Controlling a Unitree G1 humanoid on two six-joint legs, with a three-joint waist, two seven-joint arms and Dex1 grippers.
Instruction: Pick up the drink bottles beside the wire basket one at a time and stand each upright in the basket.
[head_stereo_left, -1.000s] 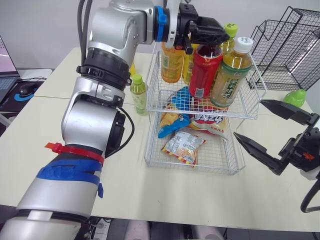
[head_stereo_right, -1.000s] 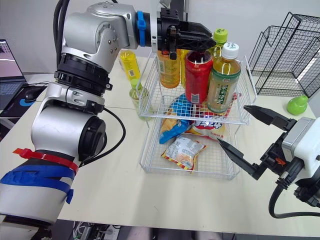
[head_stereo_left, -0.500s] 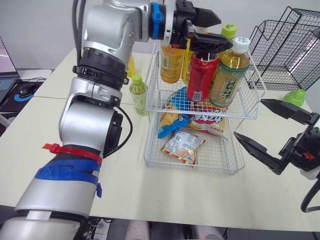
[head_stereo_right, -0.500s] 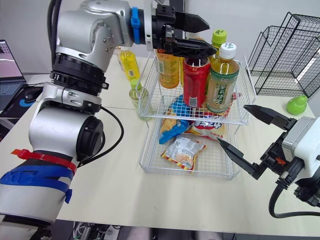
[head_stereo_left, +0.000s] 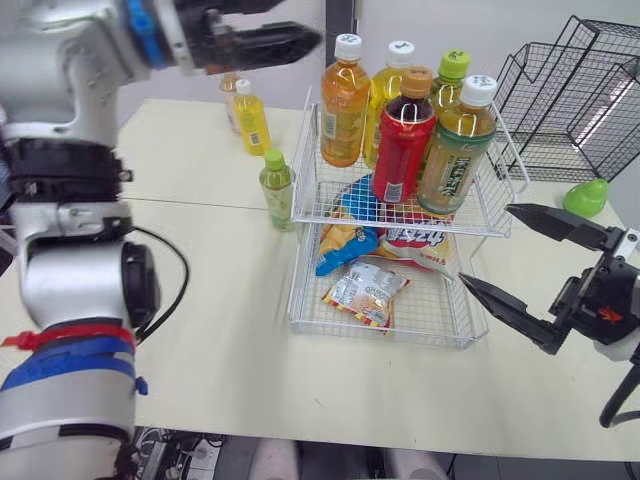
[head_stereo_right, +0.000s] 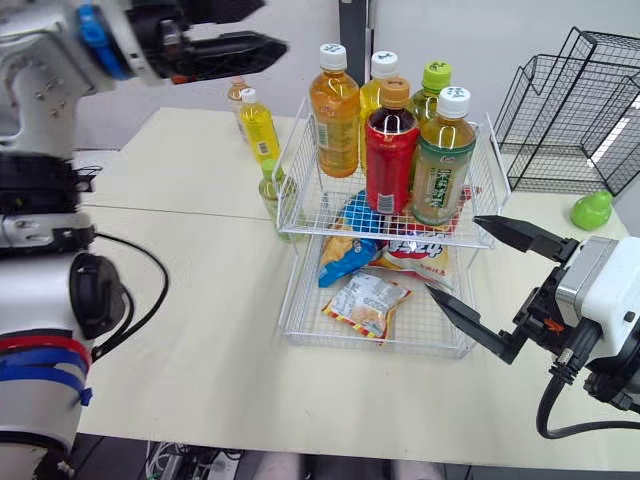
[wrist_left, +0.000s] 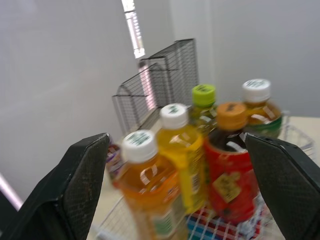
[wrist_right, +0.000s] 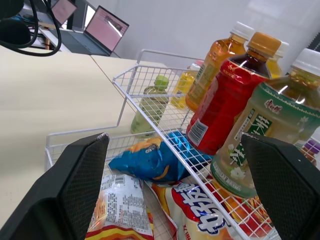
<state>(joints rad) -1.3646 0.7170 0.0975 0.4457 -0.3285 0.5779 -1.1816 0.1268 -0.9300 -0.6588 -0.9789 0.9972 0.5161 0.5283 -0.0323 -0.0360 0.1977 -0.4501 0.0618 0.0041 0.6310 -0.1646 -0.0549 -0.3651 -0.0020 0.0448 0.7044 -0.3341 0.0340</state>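
Standing upright in the white wire basket (head_stereo_left: 505, 222) are 5 drink bottles (head_stereo_left: 403, 150). A small green bottle (head_stereo_left: 277, 190) and a small yellow bottle (head_stereo_left: 250, 118) wait beside it on the surface (head_stereo_left: 210, 310). The left gripper (head_stereo_left: 300, 24) and right gripper (head_stereo_left: 487, 246) hold nothing, jaws spread.

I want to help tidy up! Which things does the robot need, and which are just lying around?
For the job: wire basket, small green bottle, yellow bottle, five bottles standing inside.
Just lying about: snack packets, black wire rack, green object.

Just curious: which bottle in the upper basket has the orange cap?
The red-labelled bottle of dark drink; the other four have white or green caps.
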